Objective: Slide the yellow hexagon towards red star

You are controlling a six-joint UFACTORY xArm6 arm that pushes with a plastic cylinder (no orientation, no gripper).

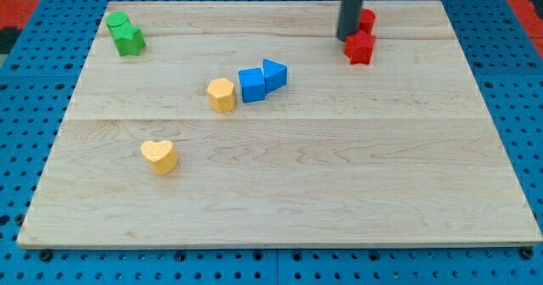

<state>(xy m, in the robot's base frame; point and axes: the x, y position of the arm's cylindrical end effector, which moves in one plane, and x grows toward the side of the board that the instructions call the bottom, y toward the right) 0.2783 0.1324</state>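
The yellow hexagon [221, 94] sits left of the board's middle, touching or nearly touching a blue cube [252, 85] on its right. The red star [360, 47] lies near the view's top right, with another red block [366, 19] just behind it. My tip [348, 37] comes down as a dark rod at the top of the view and stands just left of the red star, close to both red blocks and far right of the yellow hexagon.
A blue triangle [274, 74] touches the blue cube's right side. A yellow heart [159, 156] lies at lower left. Two green blocks [125, 33] sit at the top left corner. The wooden board [280, 192] rests on a blue pegboard.
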